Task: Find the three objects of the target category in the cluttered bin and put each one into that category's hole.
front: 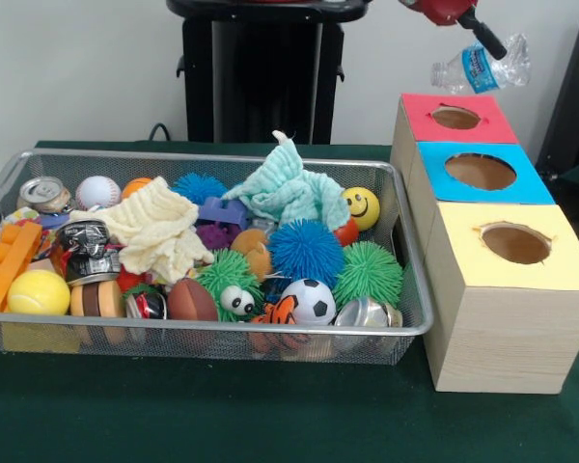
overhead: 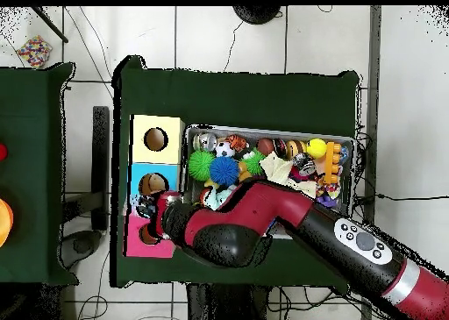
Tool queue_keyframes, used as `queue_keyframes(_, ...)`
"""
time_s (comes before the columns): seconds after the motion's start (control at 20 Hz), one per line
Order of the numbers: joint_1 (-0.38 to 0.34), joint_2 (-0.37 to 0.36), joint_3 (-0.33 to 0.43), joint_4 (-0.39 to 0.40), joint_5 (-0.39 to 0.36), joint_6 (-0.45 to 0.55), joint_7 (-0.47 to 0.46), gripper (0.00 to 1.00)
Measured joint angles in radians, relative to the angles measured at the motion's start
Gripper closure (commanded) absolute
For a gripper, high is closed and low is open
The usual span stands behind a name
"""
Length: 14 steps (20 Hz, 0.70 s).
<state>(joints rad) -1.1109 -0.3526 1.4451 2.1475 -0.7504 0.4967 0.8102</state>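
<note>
A clear plastic water bottle (front: pixel 482 68) with a blue label hangs in the air above the red-topped box (front: pixel 423 108) and its round hole (front: pixel 455 118). My gripper (front: pixel 499 50) comes in from the top right and is shut on the bottle near its middle; only one black finger shows. In the overhead view the arm (overhead: pixel 263 216) reaches over the bin's near corner to the red box (overhead: pixel 140 238), and the bottle (overhead: pixel 141 202) peeks out beside it. The wire bin (front: pixel 410 289) holds crushed cans (front: pixel 44 193), balls and cloths.
Blue-topped (front: pixel 536 188) and yellow-topped (front: pixel 569 270) boxes with holes stand in a row in front of the red one, right of the bin. Spiky balls (front: pixel 305 251), a soccer ball (front: pixel 314 301), a yellow cloth (front: pixel 154 227) and an orange brick (front: pixel 8 262) fill the bin.
</note>
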Motion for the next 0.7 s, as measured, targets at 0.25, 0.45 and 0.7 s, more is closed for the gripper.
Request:
queue_keyframes(0.25,-0.003,0.004,0.002,0.0,-0.004,-0.042,0.0,1.0)
queue_keyframes(0.45,-0.013,0.018,0.011,0.0,-0.006,-0.076,0.0,1.0)
queue_keyframes(0.7,-0.039,0.047,0.024,0.0,-0.023,-0.143,0.0,1.0)
